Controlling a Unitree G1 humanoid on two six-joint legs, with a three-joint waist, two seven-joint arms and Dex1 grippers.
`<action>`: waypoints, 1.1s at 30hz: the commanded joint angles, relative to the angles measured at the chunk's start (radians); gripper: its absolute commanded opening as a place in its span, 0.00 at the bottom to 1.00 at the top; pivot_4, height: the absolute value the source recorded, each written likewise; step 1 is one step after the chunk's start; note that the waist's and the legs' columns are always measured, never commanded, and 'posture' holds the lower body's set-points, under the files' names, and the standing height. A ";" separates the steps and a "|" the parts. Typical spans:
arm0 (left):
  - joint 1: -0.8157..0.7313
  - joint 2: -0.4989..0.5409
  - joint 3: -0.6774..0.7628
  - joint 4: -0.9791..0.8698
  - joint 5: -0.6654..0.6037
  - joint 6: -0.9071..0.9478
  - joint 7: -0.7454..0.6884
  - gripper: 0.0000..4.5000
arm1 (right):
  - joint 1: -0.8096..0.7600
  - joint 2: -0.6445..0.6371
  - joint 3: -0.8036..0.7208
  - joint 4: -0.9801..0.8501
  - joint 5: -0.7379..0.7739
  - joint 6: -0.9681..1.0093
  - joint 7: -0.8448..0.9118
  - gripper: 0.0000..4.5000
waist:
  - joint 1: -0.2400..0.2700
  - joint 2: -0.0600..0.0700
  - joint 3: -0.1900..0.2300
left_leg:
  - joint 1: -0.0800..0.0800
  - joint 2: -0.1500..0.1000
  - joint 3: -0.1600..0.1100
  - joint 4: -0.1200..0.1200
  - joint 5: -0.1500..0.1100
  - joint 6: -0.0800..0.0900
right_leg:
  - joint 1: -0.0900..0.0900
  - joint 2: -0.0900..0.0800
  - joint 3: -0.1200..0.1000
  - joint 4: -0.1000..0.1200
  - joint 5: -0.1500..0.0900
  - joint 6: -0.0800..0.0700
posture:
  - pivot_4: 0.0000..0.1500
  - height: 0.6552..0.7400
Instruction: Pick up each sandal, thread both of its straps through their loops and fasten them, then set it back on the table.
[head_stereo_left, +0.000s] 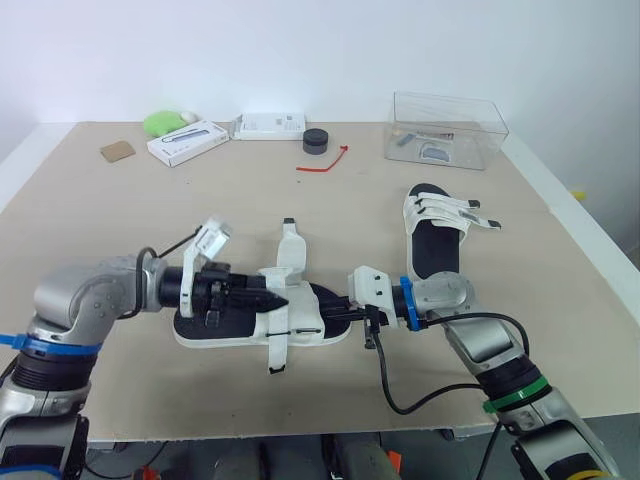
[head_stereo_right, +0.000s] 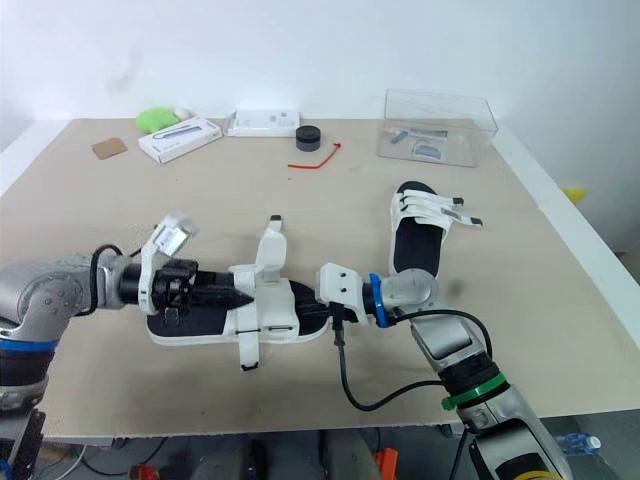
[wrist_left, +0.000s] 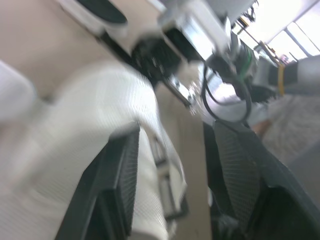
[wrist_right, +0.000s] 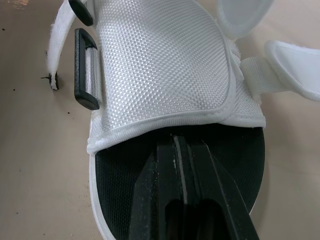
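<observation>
Two sandals on the table (head_stereo_left: 120, 220): near sandal (head_stereo_left: 300, 318) lower centre, far sandal (head_stereo_left: 435, 240) right of centre. Two grippers at the near one: left gripper (head_stereo_left: 272, 299) spread beside its white upper, right gripper (head_stereo_left: 337, 309) clenched over the footbed.

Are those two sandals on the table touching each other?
Apart. In the left eye view the near sandal lies before the robot and the far sandal sits farther back to its right, with bare table plainly between them.
</observation>
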 joint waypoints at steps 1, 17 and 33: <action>-0.011 -0.014 0.009 -0.010 -0.010 -0.009 0.013 0.55 | -0.006 -0.006 0.007 0.019 -0.024 0.002 -0.001 0.00 | 0.000 0.000 0.000 | 0.000 0.000 0.000 0.000 0.000 0.000 | 0.000 0.000 0.000 0.000 0.001 0.002 | 1.00 1.00; 0.117 0.032 -0.044 -0.130 0.004 -0.018 0.004 0.01 | 0.002 -0.004 0.006 0.013 -0.028 0.007 -0.003 0.00 | 0.000 0.000 0.000 | 0.000 0.000 0.000 0.000 0.000 0.000 | 0.000 0.000 0.000 0.000 0.000 -0.001 | 1.00 1.00; 0.200 0.271 0.075 -0.263 -0.094 0.021 -0.077 0.68 | -0.014 0.008 0.014 0.042 -0.030 -0.011 0.010 0.00 | -0.005 -0.001 0.000 | 0.000 0.001 0.000 -0.002 0.000 0.000 | -0.001 0.000 -0.001 0.000 -0.003 -0.004 | 1.00 1.00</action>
